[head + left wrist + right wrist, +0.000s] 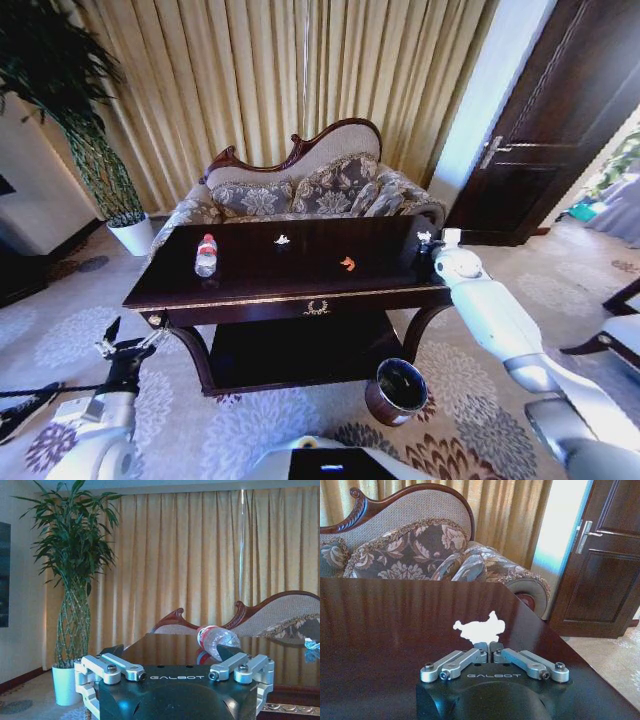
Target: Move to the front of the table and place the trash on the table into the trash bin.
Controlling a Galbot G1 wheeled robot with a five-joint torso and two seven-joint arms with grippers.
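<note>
Down by the robot's body, low and to the left of the table (290, 295), hangs the left gripper (118, 345) with its fingers spread wide and nothing in them. On the near floor, by the table's right leg, stands the trash bin (397, 392), round and dark inside with a shiny rim. Up on the far right corner of the table, the right gripper (489, 647) has its fingers pinched together on a white paper scrap (479, 628). That scrap looks very light and soft, so a small pinch on its bottom edge should hold it, but I think it could slip out or tear if squeezed badly. Near the middle of the table lies a tiny orange scrap (347, 263), and farther back another white scrap (282, 240); both look crumpled and low, so they need fingertips right at the wood. On the left side rests a clear plastic bottle (206, 255) with a red cap. It looks light and smooth and may roll, so grab it across its middle.
</note>
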